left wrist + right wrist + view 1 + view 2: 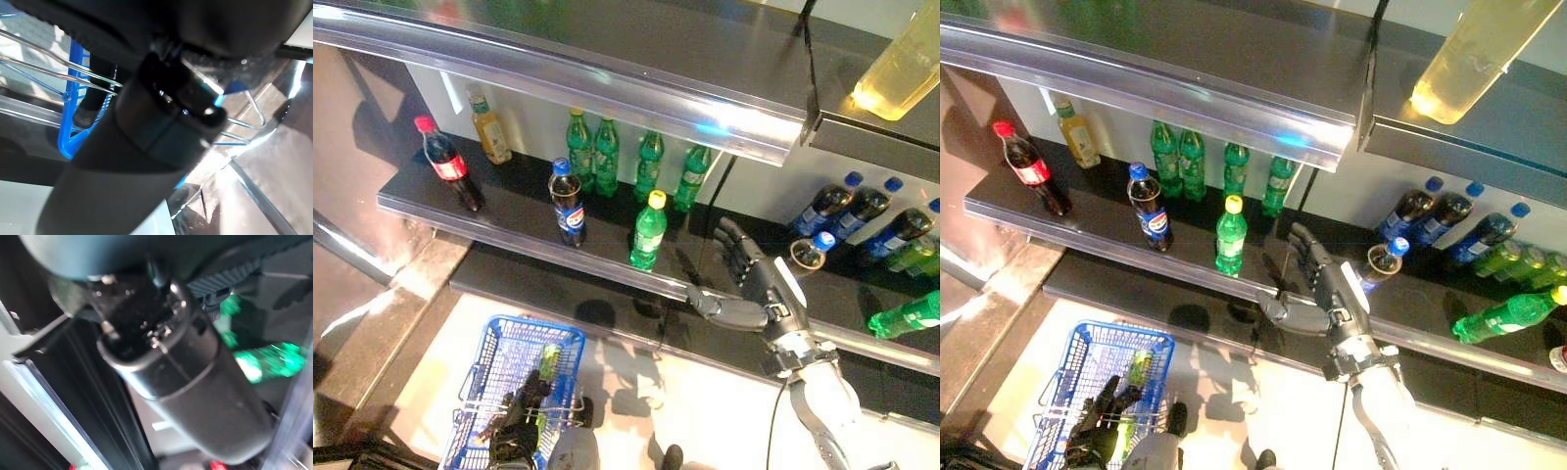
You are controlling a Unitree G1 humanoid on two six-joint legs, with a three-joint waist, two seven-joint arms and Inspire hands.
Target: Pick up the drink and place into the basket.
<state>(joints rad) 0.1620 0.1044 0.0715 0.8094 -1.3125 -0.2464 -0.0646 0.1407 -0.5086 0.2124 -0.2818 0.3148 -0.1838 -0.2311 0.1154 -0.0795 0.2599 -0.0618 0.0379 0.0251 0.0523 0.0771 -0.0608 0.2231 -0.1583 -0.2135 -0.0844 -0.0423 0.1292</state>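
Observation:
A green bottle with a yellow cap (648,231) stands at the front edge of the dark shelf (421,201). My right hand (751,284) is open at the shelf's front edge, a little to the right of that bottle, thumb pointing toward it, holding nothing. It also shows in the right eye view (1324,286). My left hand (519,423) is shut on the wire handles of the blue basket (485,370), which hangs low at the left. A green drink (549,362) lies in the basket. Green shapes (259,361) show past the thumb in the right wrist view.
On the shelf stand a dark cola bottle with a blue cap (569,204), a red-capped cola bottle (448,164), an orange juice bottle (489,126) and green bottles (607,152) at the back. Blue-capped dark bottles (862,211) and green bottles (907,315) stand at the right. A metal shelf rail (607,88) overhangs above.

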